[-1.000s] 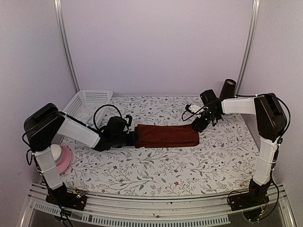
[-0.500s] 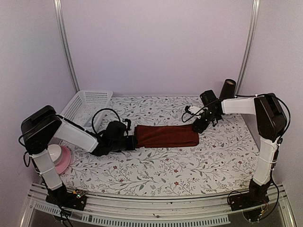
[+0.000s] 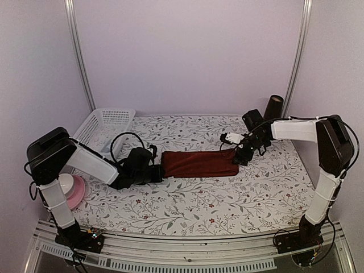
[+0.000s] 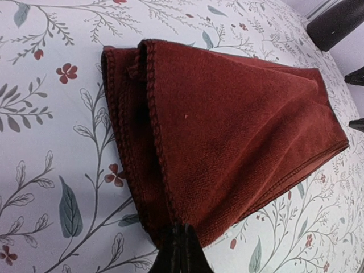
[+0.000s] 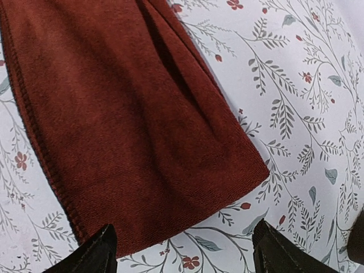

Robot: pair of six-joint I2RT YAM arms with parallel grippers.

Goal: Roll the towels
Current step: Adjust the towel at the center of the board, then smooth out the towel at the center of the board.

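The dark red-maroon towel [image 3: 199, 164] lies folded into a long strip across the middle of the table. It fills the left wrist view [image 4: 227, 131] and the right wrist view [image 5: 119, 119]. My left gripper [image 3: 154, 172] is at its left end, with the jaws shut together on the near corner of the towel's hem [image 4: 181, 250]. My right gripper [image 3: 242, 156] hovers over the towel's right end, open and empty [image 5: 187, 256]. Its two fingertips [image 5: 99, 250] stand wide apart just off the towel's short edge. The pastel checked towel is out of view.
A white slatted basket [image 3: 105, 126] stands at the back left. A pink dish holding a white object [image 3: 71, 190] sits at the left edge by my left arm. A dark cylinder [image 3: 274, 107] stands at the back right and also shows in the left wrist view [image 4: 335, 23].
My right gripper has drifted slightly right and toward the near side at the towel's right end. My left gripper and the towel's left end have barely shifted.
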